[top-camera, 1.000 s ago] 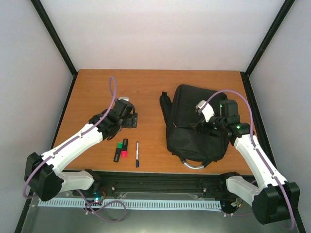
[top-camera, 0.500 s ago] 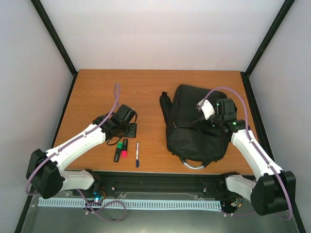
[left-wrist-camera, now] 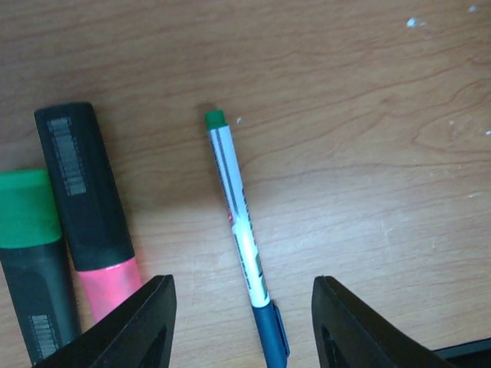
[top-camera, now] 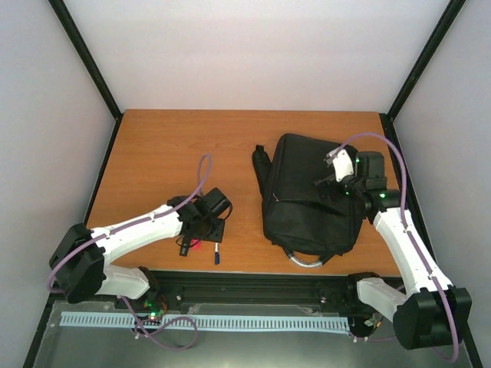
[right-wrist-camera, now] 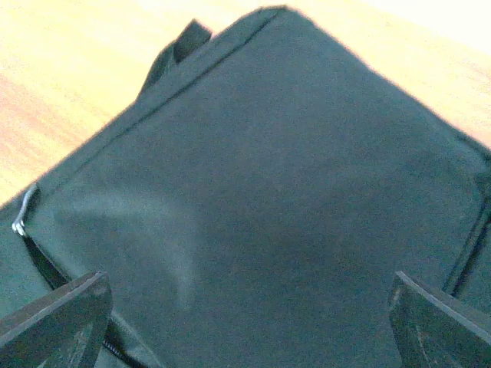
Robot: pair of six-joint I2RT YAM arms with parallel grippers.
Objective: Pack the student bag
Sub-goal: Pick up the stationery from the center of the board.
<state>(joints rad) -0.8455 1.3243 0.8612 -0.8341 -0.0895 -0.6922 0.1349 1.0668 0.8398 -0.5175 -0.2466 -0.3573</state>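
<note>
Student bag (top-camera: 307,203): black, lying flat on the desk (top-camera: 176,146), right of centre in the overhead view, its lower edge near the desk's front edge.
Right gripper (right-wrist-camera: 247,287): released, jaws spread wide, hovering over the bag's upper right part; its two fingers show only in the lower corners of the right wrist view, with dark fabric filling the space between them.
Zip pull (right-wrist-camera: 19,222): small and metallic, at the left edge of the right wrist view.
Left gripper (left-wrist-camera: 242,295): unclenched, low over the desk, bottom centre-left of the overhead view; one finger stands on each side of the pen, and neither touches it.
Pen (left-wrist-camera: 238,222): slim and white, with a green tip and a dark blue cap, lying flat.
Pink highlighter (left-wrist-camera: 88,207): black-bodied, left of the pen.
Green highlighter (left-wrist-camera: 31,230): touching the pink one, at the left edge of the frame.
</note>
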